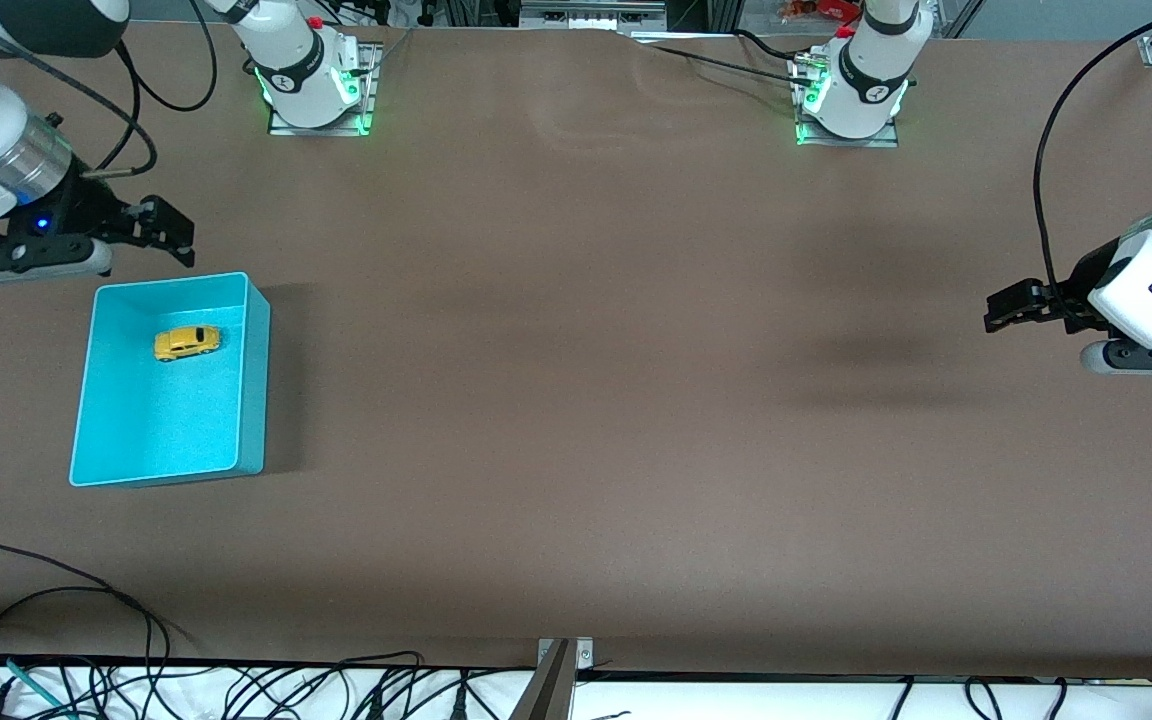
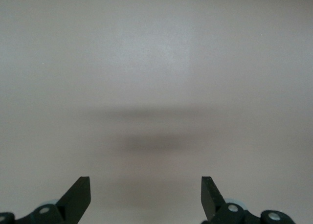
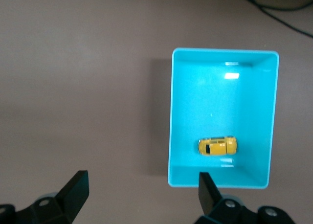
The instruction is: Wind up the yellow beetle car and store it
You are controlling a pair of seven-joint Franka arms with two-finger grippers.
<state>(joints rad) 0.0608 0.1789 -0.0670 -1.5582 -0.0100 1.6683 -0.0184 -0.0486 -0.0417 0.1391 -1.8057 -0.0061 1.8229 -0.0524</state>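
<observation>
A wide brown surface (image 1: 576, 420) fills the front view, with the two arm bases standing along its upper edge and some dark cables lying along its lower edge. The largest thing on it is a turquoise bin (image 1: 254, 400), a rectangular open box that sits toward the right arm's end of the surface. The right end effector (image 1: 171, 235) hangs in the air just beside the bin's edge that is farther from the front camera; its two fingers (image 3: 73, 194) are spread wide apart and nothing is between them. The left end effector (image 1: 1001, 312) hangs over bare surface at the left arm's end, well apart from the bin, and its fingers (image 2: 78, 197) are also spread wide and hold nothing. The smallest thing is the yellow beetle car (image 1: 187, 342), which lies inside the bin on its floor, in the part of the bin farther from the front camera, apart from the walls. No end effector touches the car.
</observation>
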